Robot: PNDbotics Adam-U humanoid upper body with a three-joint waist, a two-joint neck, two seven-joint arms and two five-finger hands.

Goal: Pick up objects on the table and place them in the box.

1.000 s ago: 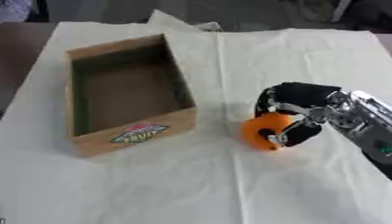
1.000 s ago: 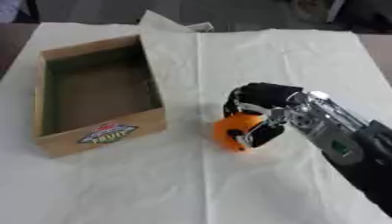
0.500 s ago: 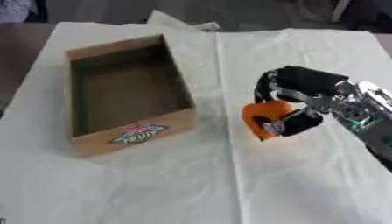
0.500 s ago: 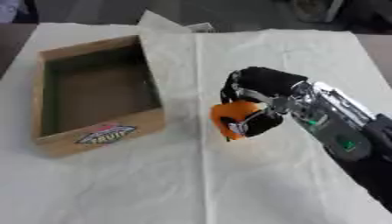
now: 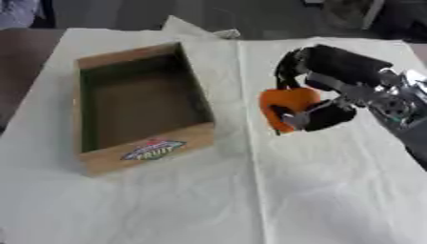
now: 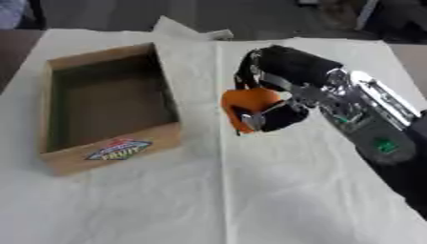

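My right hand (image 5: 333,102) comes in from the right, its fingers and thumb curled round an orange round object (image 5: 283,106). It holds the object in the air above the white cloth, just right of the cardboard box (image 5: 143,151). The box is open at the top, has a fruit label on its near wall, and nothing shows inside it. My left hand shows in neither view.
A white cloth (image 5: 250,200) covers the table, creased down the middle. A crumpled fold of cloth (image 5: 196,29) rises at the far edge behind the box. Dark tabletop (image 5: 21,52) shows at the far left.
My right hand has lifted the orange object off the cloth and carried it left and away from me, toward the box.
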